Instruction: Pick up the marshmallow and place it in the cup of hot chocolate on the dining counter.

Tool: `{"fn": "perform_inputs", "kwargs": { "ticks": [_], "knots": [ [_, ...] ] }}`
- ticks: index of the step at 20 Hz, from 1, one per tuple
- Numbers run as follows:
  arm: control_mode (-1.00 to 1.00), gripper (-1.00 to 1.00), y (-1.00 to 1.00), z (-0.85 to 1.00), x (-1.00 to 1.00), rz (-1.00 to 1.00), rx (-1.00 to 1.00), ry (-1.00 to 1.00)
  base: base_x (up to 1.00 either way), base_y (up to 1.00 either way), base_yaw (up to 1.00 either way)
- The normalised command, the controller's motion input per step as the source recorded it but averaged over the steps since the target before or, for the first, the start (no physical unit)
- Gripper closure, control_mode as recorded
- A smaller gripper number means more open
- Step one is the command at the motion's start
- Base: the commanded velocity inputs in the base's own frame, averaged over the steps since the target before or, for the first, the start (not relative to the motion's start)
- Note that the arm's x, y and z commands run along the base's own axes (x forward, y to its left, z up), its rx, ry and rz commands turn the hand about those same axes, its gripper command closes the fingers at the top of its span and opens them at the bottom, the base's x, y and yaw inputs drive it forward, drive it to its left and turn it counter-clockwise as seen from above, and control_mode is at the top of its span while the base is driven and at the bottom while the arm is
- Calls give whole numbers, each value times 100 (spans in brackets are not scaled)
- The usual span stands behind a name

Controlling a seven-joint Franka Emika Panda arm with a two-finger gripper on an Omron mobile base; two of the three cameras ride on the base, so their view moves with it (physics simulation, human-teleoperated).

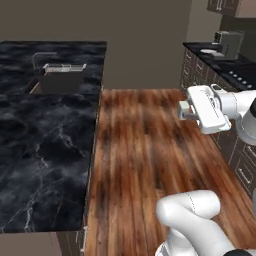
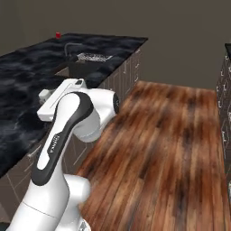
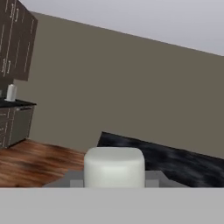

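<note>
Marshmallow (image 3: 114,167), a small off-white soft-edged block, sits at the bottom of the hand view, pinched between the two-finger gripper (image 3: 114,181) of the white arm; in the left base view the gripper (image 1: 184,111) hangs above the brown wooden plank floor (image 1: 145,165), well apart from the black marble counter (image 1: 45,145); a steel sink (image 2: 88,58) is set in that counter; a small red object (image 2: 58,34) stands at its far edge; dark cabinets (image 3: 15,41) hang on the grey wall (image 3: 131,83).
</note>
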Motion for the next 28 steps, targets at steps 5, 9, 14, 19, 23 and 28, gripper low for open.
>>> {"fn": "perform_inputs", "kwargs": {
  "ticks": [5, 9, 14, 19, 23, 28],
  "knots": [
    [100, 100, 0, 0, 0, 0, 0, 0, -100, 100, -48],
    [100, 100, 0, 0, 0, 0, 0, 0, -100, 96, -56],
    [100, 100, 0, 0, 0, 0, 0, 0, -100, 92, -58],
    [100, 100, 0, 0, 0, 0, 0, 0, -100, 87, -63],
    [100, 100, 0, 0, 0, 0, 0, 0, -100, 68, -74],
    [100, 100, 0, 0, 0, 0, 0, 0, -93, 63, -78]
  ]
}}
